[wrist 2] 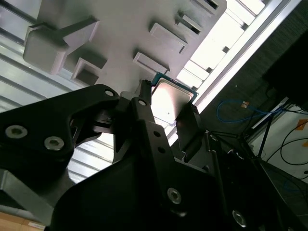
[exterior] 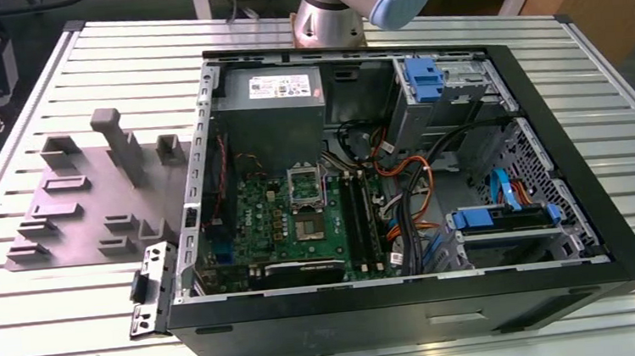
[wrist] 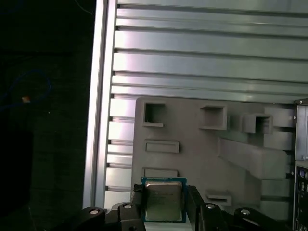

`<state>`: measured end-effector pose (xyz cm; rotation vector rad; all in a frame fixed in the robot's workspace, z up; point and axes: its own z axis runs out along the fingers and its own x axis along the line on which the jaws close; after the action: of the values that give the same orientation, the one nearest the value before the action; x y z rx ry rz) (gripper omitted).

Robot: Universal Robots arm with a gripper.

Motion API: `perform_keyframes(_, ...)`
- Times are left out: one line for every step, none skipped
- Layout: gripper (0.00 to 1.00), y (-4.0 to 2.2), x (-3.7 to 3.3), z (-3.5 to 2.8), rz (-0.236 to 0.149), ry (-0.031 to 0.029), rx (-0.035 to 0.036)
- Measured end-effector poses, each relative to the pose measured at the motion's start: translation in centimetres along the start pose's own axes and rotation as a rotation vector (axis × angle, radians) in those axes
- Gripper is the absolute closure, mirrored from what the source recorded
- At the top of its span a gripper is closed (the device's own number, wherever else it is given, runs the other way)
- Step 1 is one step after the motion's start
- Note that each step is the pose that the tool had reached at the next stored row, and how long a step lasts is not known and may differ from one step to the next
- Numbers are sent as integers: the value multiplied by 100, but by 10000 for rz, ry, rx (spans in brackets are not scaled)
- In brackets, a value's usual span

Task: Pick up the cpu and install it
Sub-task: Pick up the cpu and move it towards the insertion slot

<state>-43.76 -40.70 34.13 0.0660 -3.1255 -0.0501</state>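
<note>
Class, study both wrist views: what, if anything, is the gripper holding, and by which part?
The gripper holds the cpu, clamped by two opposite side edges, above the grey holder tray.

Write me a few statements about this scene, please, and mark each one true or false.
1. The gripper is shut on the cpu. True.
2. The computer case has its side panel on. False: it lies open, with the motherboard showing.
3. The grey fixture plate lies on the slatted table, at the exterior view's left of the case. True.
4. The cpu rests in the motherboard's socket. False: the gripper holds it over the grey fixture plate.
</note>
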Motion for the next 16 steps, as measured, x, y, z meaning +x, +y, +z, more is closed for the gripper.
perform_keyframes(55,1,0,-26,0,0,0)
perform_keyframes(55,1,1,-49,0,-1,-1)
perform_keyframes(55,2,1,-75,0,1,1)
perform_keyframes(55,3,1,-101,0,1,1)
perform_keyframes(55,4,2,-127,-1,0,0)
perform_keyframes(55,5,2,-152,-1,0,0)
perform_keyframes(55,6,2,-178,-1,0,0)
perform_keyframes(55,7,3,-204,0,0,0)
perform_keyframes(55,8,3,-231,0,1,0)
perform_keyframes(55,8,4,-255,0,1,1)
perform_keyframes(55,9,4,-278,0,0,0)
perform_keyframes(55,10,5,-304,0,0,0)
perform_keyframes(55,11,5,-326,0,0,0)
perform_keyframes(55,12,5,-349,0,1,0)
perform_keyframes(55,12,5,-369,0,0,0)
perform_keyframes(55,13,6,-381,0,0,0)
